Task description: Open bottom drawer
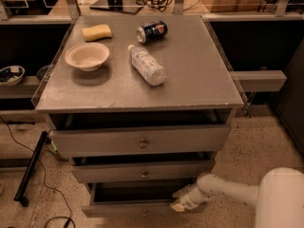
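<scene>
The bottom drawer (pixel 128 208) is the lowest and narrowest of three grey drawers in the cabinet. It stands pulled out, with a dark gap above its front. Its knob shows. My gripper (pixel 179 199) is at the right end of the drawer front, at its top edge, on the end of my white arm (pixel 223 190) that comes in from the lower right. The middle drawer (pixel 142 171) and the top drawer (pixel 140 140) each show a small round knob.
On the cabinet top (pixel 199 70) lie a tan bowl (pixel 87 56), a yellow sponge (pixel 97 32), a clear plastic bottle (pixel 147 64) and a blue can (pixel 152 31). A black bar (pixel 31 167) and cables lie on the speckled floor at the left.
</scene>
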You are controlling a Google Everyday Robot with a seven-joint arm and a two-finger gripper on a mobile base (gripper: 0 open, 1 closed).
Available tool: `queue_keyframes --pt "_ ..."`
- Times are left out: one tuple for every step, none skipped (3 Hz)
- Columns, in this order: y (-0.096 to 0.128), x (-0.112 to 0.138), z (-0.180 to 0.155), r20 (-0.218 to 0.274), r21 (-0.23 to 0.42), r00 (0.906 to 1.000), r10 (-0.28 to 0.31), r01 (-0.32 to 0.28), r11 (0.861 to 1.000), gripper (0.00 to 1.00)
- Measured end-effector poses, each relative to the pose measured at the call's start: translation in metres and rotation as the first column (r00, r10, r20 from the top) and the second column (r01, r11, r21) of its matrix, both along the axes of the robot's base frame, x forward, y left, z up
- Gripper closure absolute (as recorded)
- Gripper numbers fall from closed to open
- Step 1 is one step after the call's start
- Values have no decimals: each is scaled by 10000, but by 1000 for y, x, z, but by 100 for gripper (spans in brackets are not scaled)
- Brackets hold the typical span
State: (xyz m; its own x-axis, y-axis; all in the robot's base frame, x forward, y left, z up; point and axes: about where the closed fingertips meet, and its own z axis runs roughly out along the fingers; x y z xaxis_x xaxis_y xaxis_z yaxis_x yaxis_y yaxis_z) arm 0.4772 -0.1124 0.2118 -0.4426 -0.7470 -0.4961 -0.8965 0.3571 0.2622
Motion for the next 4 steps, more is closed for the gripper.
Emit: queue_keyframes --pt "-1 6 2 1 0 10000 0 0 10000 100" --pt "-1 12 2 2 0 10000 1 -1 10000 100" --pt "-1 16 2 2 0 10000 1 -1 10000 100" --pt "-5 2 17 207 230 9998 -38 33 9997 100"
